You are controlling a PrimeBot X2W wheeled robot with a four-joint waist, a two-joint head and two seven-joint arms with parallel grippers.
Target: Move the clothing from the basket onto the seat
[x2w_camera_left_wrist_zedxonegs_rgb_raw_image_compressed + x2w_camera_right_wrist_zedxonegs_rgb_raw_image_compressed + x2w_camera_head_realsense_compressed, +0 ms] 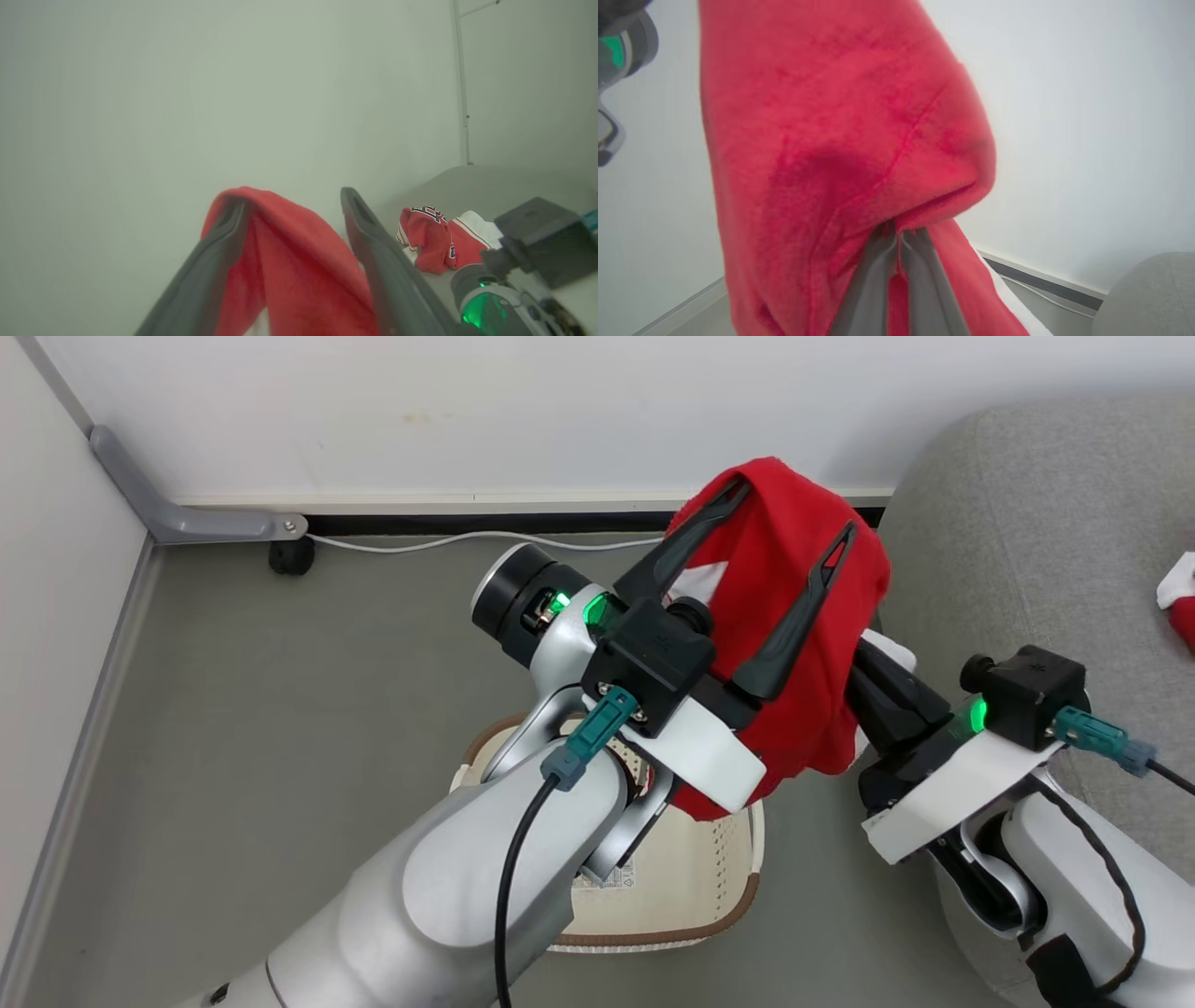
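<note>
The left claw point(792, 513) stands wide open, its two dark fingers spread apart, with a red garment point(810, 719) hanging against them, held up above the basket point(672, 938). From the left wrist we see the cloth lying over the tip of one finger, while the other finger stands bare beside it. The right claw point(894, 233) is closed on the same garment: in its own wrist view the two fingers meet and pinch a fold of the red cloth, which bulges above them. In the head view that claw's fingers are hidden under the cloth, to the right of the left claw. The basket sits on the grey floor point(280, 709) below both arms, partly covered by the left forearm. The grey sofa point(1046, 523) lies at the right, and a second red garment point(1184, 607) with white trim rests on its seat, well apart from the one held. From the left wrist we make out dark letters on it.
</note>
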